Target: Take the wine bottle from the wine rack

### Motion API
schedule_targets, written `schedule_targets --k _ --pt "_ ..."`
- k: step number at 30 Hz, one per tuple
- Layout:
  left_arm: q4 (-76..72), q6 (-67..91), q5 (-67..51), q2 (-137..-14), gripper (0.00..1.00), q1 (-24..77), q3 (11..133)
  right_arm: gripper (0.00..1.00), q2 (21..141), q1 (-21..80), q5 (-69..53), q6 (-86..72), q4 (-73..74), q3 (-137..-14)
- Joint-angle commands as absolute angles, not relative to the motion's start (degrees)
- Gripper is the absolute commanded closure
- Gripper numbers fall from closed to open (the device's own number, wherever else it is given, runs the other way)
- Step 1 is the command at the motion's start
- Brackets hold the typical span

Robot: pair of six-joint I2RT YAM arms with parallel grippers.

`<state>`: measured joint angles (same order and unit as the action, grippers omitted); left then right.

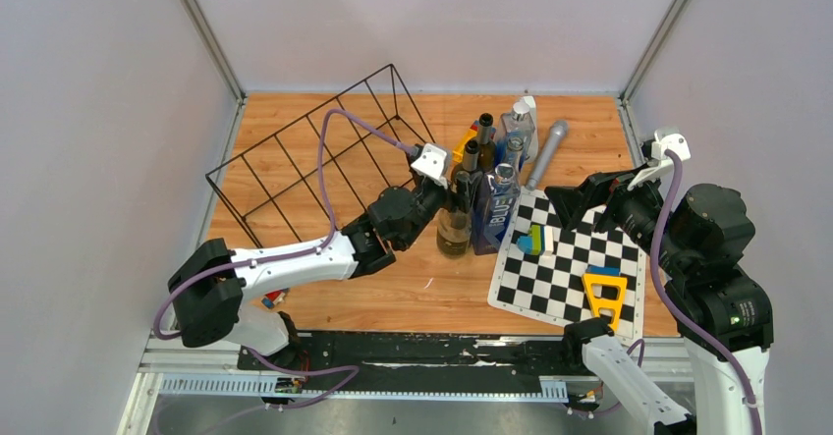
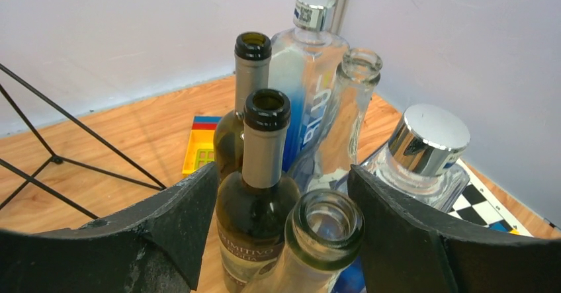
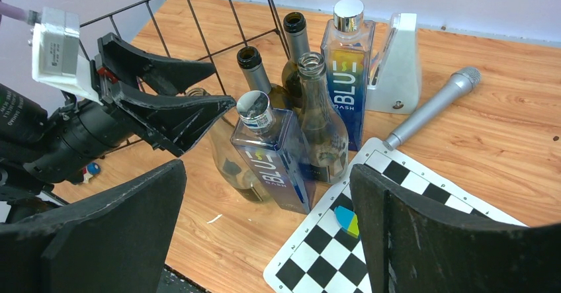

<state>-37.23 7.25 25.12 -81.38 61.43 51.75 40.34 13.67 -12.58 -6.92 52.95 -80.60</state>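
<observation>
The wine rack (image 1: pixel 305 165) is a long black wire frame at the back left, with no bottle in its slots; part of its wire (image 2: pixel 59 157) shows in the left wrist view. A clear greenish wine bottle (image 1: pixel 454 227) stands upright on the table beside the other bottles. Its open mouth (image 2: pixel 327 223) sits between the fingers of my left gripper (image 2: pixel 283 174), whose jaws stand open, with a gap on the left side. The right wrist view shows the left gripper (image 3: pixel 223 86) around that bottle's neck. My right gripper (image 3: pixel 268 174) hangs open and empty over the checkerboard.
Two dark wine bottles (image 2: pixel 264 167) (image 2: pixel 250 75), two blue "BLUE" bottles (image 3: pixel 274 154) (image 3: pixel 347 68) and a clear bottle (image 3: pixel 321 121) stand clustered. A microphone (image 3: pixel 430 111), a white block (image 3: pixel 397 61), a checkerboard mat (image 1: pixel 570 263) with toy pieces (image 1: pixel 604 296) and a yellow tray (image 2: pixel 202 151) lie nearby.
</observation>
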Motion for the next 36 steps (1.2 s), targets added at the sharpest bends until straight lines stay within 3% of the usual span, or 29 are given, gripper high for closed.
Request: schedule_targets --k 1,13,19,31,36 --pt "-35.7 6.1 26.7 -78.2 0.20 61.7 56.0 0.04 39.8 13.4 -13.4 -6.4 51.8 -80.7" --pt "-27.1 4.9 21.7 -75.5 0.11 61.7 63.2 0.04 39.9 13.4 -12.6 -7.8 51.7 -81.1" --pt "-12.5 2.3 31.0 -72.0 0.02 61.5 68.6 0.04 44.5 13.4 -4.6 -12.7 56.3 -85.2" --pt "25.0 14.2 36.6 -48.2 0.00 42.9 62.5 0.02 49.3 13.4 11.5 -20.7 62.7 -86.7" --pt "33.5 17.7 37.5 -40.1 0.00 41.2 56.1 0.00 47.2 12.8 13.2 -22.4 62.7 -81.5"
